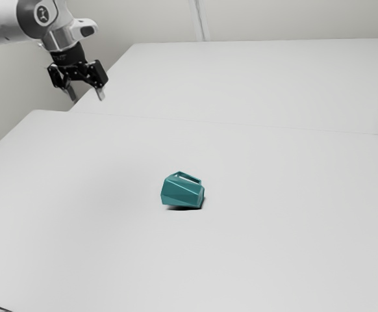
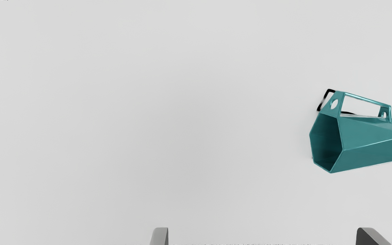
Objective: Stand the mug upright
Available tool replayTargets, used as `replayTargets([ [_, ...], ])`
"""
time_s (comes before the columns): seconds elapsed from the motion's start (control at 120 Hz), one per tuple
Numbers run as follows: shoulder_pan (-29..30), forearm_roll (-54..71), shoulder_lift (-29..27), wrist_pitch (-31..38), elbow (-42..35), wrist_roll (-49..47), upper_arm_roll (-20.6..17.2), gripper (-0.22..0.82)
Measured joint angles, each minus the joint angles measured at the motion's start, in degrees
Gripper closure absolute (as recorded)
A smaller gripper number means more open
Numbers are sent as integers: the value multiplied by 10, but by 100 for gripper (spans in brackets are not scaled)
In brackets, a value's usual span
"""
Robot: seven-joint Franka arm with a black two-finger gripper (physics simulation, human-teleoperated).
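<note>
Nearest the wrist camera, here's the gripper (image 2: 262, 234), its two fingers parted wide with nothing pinched between them, so call it open and empty! Over in the exterior view it hangs at the upper left, up in the air, well apart from the target. Moving right across the pale table (image 1: 91, 247), and there's our contender, the teal mug (image 1: 182, 193), down near the middle of the exterior view and flat on its side! Its mouth (image 2: 327, 143) gapes sideways rather than up, and the handle (image 2: 368, 99) rides along the body, raised off the tabletop. So what's the score? Upright is the goal, and it isn't there: the mug rests on its flank, free of any grip. By my reckoning, all the work that counts is left: get down to it, take a firm hold, tip it until the mouth faces the ceiling, seat the base flat and let go cleanly. Those slanted sides could be tricky, folks; a careless squeeze might roll it. Farther right and back, a second pale surface (image 1: 306, 84) closes out the field.
</note>
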Motion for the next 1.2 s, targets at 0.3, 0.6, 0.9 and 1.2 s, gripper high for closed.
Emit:
replayTargets([
  [0.3, -88, -93, 1, 60, -97, 8, 79, 0],
  [0.6, -90, -360, -4, 242, -297, 85, 101, 0],
  [0.9, -87, -410, 33, 293, -330, 222, 104, 0],
  [1.2, -97, -505, 65, 295, -351, 326, 105, 0],
])
